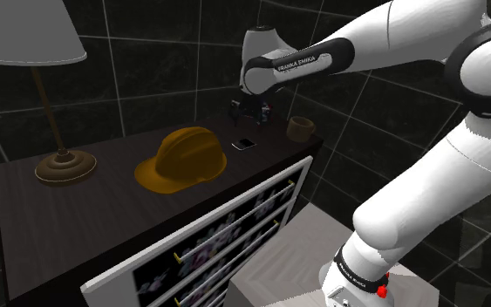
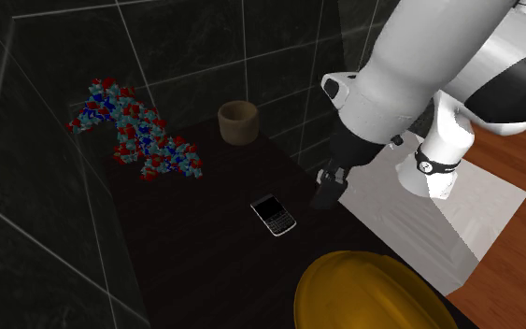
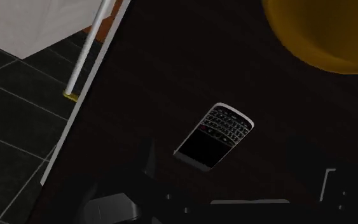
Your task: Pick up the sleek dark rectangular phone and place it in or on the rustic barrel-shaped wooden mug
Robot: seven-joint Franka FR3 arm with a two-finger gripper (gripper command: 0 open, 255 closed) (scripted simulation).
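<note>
Both black jaws stand apart with nothing between them, hanging just above the dark desk (image 2: pixel 186 262) and pointing down at it. In the wrist view their dim shapes flank the slim black rectangular phone with a silver rim (image 3: pixel 214 135) without touching it. That phone lies flat on the desk, screen and keypad up, just beside the jaws toward the second exterior view's left, and apart from everything else. Beyond it, at the far end of the desk by the dark tiled wall (image 2: pixel 55 112), stands the brown barrel-shaped mug (image 2: pixel 238 122), upright and well apart from the phone. Toward that view's left of the mug sprawls a red, blue and teal beaded cluster (image 2: pixel 139 140). Nearer than the phone sits a rounded yellow hard hat (image 2: pixel 373 294). At the shoulder view's left end of the desk stands a brown-based table lamp with a white shade (image 1: pixel 64 166). White-framed drawers (image 1: pixel 235 231) front the desk, beside the robot's pale box stand (image 2: pixel 438 215).
</note>
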